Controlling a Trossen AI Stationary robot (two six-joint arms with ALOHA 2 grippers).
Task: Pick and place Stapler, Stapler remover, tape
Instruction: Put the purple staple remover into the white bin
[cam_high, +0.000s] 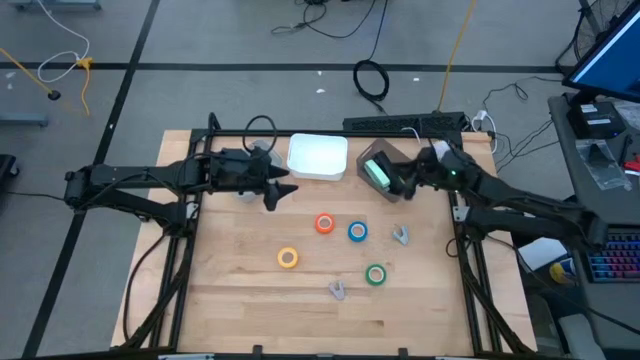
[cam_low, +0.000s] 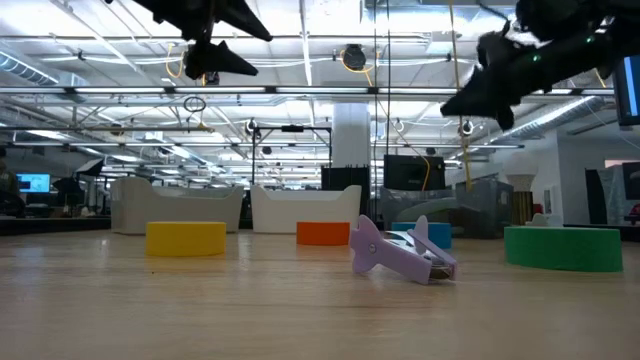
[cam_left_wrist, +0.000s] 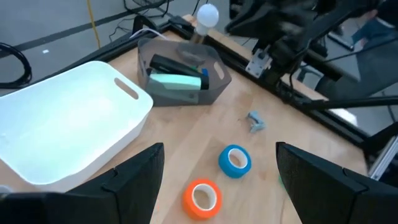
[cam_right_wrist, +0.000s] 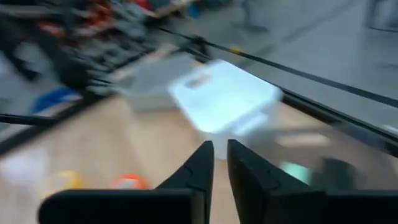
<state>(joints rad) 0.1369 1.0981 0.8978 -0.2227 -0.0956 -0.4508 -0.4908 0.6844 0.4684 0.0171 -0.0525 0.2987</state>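
Note:
A green stapler (cam_high: 377, 172) lies inside a grey bin (cam_left_wrist: 217, 78) at the far right of the table. Orange (cam_high: 324, 223), blue (cam_high: 357, 232), yellow (cam_high: 288, 258) and green (cam_high: 376, 274) tape rolls lie flat on the wood. Two pale purple staple removers rest on the table, one (cam_high: 400, 235) right of the blue roll, one (cam_high: 338, 290) toward the near edge. My left gripper (cam_high: 280, 195) hangs open above the table, left of the rolls. My right gripper (cam_high: 400, 190) is raised beside the bin, shut, with nothing between its fingers (cam_right_wrist: 205, 162).
A white tray (cam_high: 318, 157) stands at the far edge between the two grippers, left of the grey bin. Bare wood lies left of the yellow roll and along the near edge. Black frame rails run along both table sides.

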